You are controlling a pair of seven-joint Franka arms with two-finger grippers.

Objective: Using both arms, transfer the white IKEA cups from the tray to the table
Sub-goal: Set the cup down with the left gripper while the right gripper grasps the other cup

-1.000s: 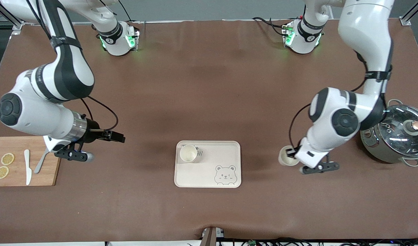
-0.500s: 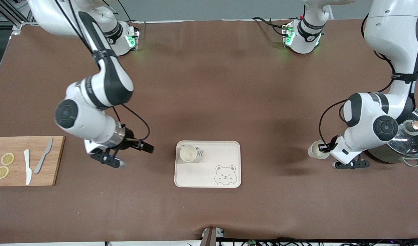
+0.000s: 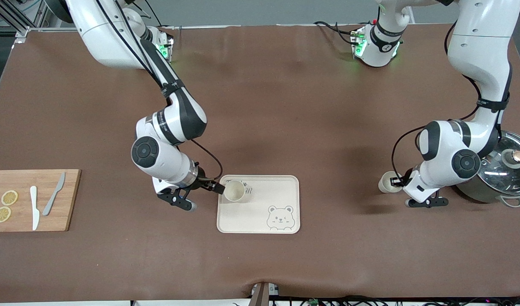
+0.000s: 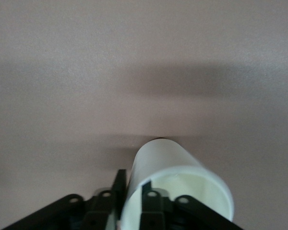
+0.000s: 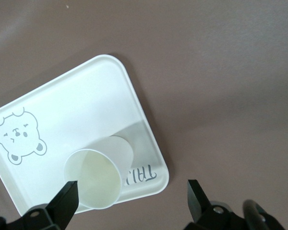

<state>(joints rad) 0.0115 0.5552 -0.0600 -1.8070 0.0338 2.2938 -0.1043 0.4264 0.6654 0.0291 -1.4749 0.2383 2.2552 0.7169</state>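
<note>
One white cup (image 3: pixel 234 191) stands in the corner of the cream bear tray (image 3: pixel 264 204) nearest the right arm's base. My right gripper (image 3: pixel 217 187) is open and empty, just over that corner beside the cup. In the right wrist view the cup (image 5: pixel 93 178) on the tray (image 5: pixel 77 110) lies close to one fingertip (image 5: pixel 67 195), and my right gripper (image 5: pixel 132 196) is spread wide. My left gripper (image 3: pixel 396 182) is opening to let go of the second white cup (image 3: pixel 385 183), which stands on the table beside the pot. In the left wrist view my left gripper's fingers are parted on either side of the cup's (image 4: pixel 168 163) wall.
A grey-green pot (image 3: pixel 493 172) with a glass lid stands at the left arm's end of the table. A wooden cutting board (image 3: pixel 68 199) with lemon slices (image 3: pixel 5 206) and two knives (image 3: pixel 43 202) lies at the right arm's end.
My right arm has swung from over the cutting board to the tray corner beside the cup. My left arm has carried its cup away from the tray, toward the pot.
</note>
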